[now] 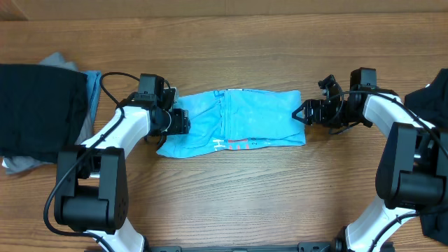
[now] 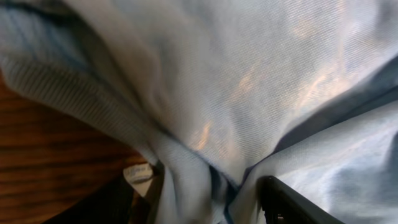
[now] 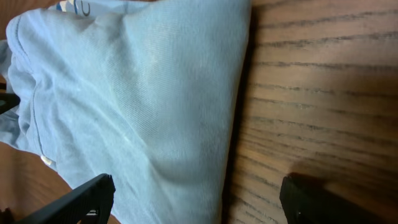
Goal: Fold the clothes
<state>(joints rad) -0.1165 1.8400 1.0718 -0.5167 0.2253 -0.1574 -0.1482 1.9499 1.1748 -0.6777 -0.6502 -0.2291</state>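
Overhead | blue shirt (image 1: 234, 120) stretched between grippers | left gripper (image 1: 183, 121): fabric bunched between jaws, grip unclear | right gripper (image 1: 302, 113): jaws wide at shirt's edge

1. Across the top of the overhead view: bare wooden table (image 1: 231, 42), open from edge to edge.
2. At centre: folded sky-blue T-shirt (image 1: 245, 119), lying flat and low on the wood.
3. At the shirt's left end, left gripper (image 1: 183, 122); at its right end, right gripper (image 1: 301, 113); both sideways approaches blocked.
4. Lower centre, below the shirt: open wood between the two arm bases.
5. At the left edge: heap of black and grey clothes (image 1: 35, 112), close beside the left arm (image 1: 105, 154), with only a narrow gap.
6. At the right edge: dark garment (image 1: 430, 98), just past the right arm (image 1: 399, 140).
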